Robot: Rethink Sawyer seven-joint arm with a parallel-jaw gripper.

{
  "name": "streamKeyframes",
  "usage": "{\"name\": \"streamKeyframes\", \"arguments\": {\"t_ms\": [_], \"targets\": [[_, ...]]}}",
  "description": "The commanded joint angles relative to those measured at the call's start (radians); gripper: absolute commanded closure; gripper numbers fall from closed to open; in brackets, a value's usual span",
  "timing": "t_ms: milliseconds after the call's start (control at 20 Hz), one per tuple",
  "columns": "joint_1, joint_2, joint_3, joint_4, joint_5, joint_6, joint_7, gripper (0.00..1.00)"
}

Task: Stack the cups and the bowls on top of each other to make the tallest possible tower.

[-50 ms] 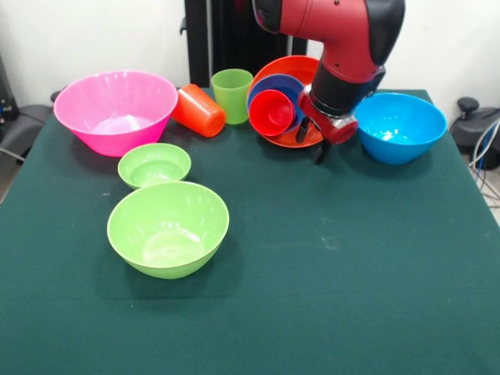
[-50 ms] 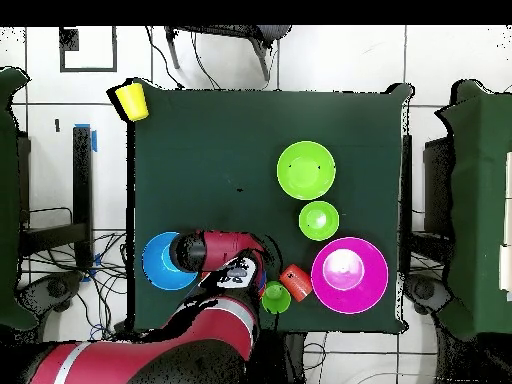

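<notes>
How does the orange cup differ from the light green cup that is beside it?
The orange cup lies on its side, while the light green cup stands upright with its opening upward. The orange cup has a ribbed wall; the light green cup looks smooth. The orange cup lies next to the pink bowl, and the light green cup stands closer to the tilted wide orange bowl. Both are small tapered cups without handles, and neither is stacked yet.

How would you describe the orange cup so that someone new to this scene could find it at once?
Start at the huge pink plastic bowl at one far corner of the green table. Right beside it, between that bowl and the upright light green plastic cup, lies the ribbed orange plastic cup. In the front view it is the only cup seen lying on its side on the cloth.
</notes>
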Motion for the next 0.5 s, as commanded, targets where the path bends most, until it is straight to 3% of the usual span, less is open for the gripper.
{"name": "streamKeyframes", "arguments": {"t_ms": [50,500], "targets": [[0.000,0.000,0.165,0.010,0.048,-0.004,0.069,0.00],[-0.005,-0.010,0.167,-0.004,0.043,0.100,0.038,0.00]]}}
